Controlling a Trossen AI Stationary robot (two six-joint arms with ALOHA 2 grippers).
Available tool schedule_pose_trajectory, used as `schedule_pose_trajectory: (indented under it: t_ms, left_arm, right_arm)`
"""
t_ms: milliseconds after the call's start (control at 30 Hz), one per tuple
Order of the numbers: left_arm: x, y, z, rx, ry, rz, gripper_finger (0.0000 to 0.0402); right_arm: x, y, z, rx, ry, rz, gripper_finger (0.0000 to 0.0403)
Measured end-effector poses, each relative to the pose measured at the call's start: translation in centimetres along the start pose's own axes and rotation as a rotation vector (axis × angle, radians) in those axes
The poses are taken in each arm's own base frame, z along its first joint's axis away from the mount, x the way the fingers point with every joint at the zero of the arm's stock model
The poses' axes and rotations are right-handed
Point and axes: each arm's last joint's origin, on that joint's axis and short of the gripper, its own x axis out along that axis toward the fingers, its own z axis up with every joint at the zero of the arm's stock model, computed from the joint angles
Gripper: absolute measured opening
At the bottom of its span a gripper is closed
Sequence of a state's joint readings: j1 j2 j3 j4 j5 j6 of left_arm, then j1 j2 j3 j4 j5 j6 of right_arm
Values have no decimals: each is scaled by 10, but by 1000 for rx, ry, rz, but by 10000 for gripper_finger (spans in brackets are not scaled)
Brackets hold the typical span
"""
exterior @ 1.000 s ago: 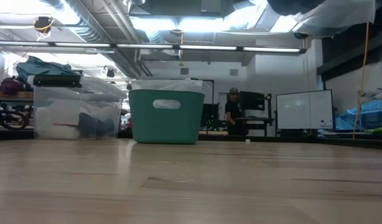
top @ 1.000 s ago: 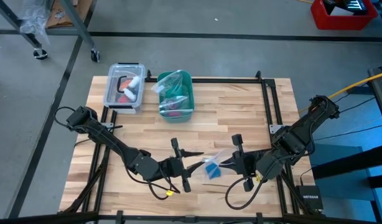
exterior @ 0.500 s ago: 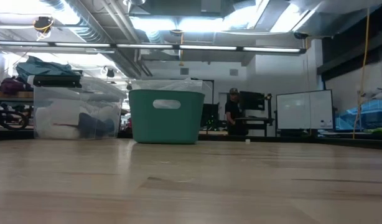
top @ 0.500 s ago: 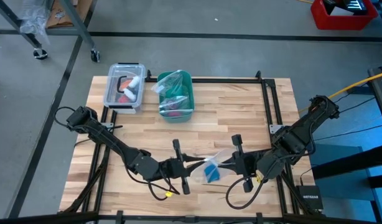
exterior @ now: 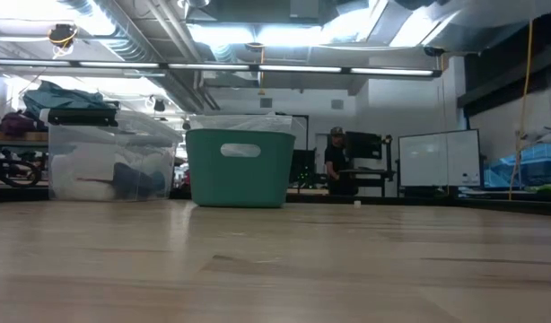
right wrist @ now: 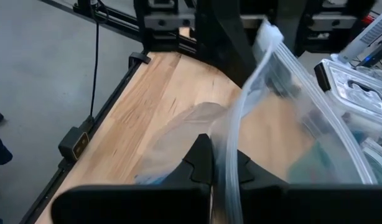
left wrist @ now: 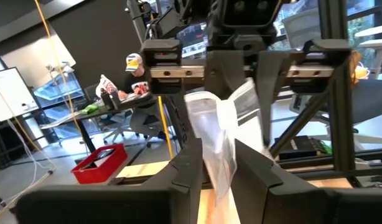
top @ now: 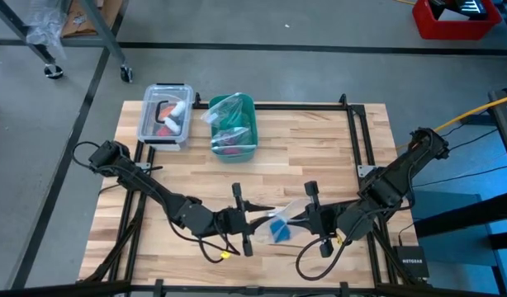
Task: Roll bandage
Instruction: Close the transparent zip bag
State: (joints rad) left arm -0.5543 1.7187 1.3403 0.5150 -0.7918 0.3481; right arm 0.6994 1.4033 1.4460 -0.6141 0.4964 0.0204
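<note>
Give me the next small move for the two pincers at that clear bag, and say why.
Probably pull the bag's mouth apart: the left pincer is closing on the clear bag and the right pincer pinches it above the table, and the blue bandage sits inside.

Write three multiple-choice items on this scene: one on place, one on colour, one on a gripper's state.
1. Where does the clear plastic bag sit?
A. In the teal bin
B. Between the two grippers
C. On the floor

2. What colour is the bandage showing under the bag?
A. Blue
B. Red
C. Yellow

3. The right gripper is:
A. Wide open
B. Out of view
C. Shut on the bag

Answers: 1 B, the high view shows it between the left gripper and the right; 2 A, blue shows there; 3 C, its fingers pinch the plastic.
</note>
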Motion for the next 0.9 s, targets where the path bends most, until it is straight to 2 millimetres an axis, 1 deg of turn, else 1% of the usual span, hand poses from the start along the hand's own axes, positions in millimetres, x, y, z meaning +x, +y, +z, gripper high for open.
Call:
schedule_pose_trajectory:
  t_ms: [267,567,733,900]
  left_arm:
    - [2,2,-1,2,2,5,5]
    - [-5,-5,2,26,-1,-12,1]
    - [-13,-10,3,79,24,38,0]
    - [-15,-12,4,97,25,39,0]
  right_arm:
    - [3,2,1,3,-9,9,3]
    - [3,2,1,5,-12,18,3]
    - [3,2,3,15,-29,18,3]
    - [4,0,4,22,-34,7,3]
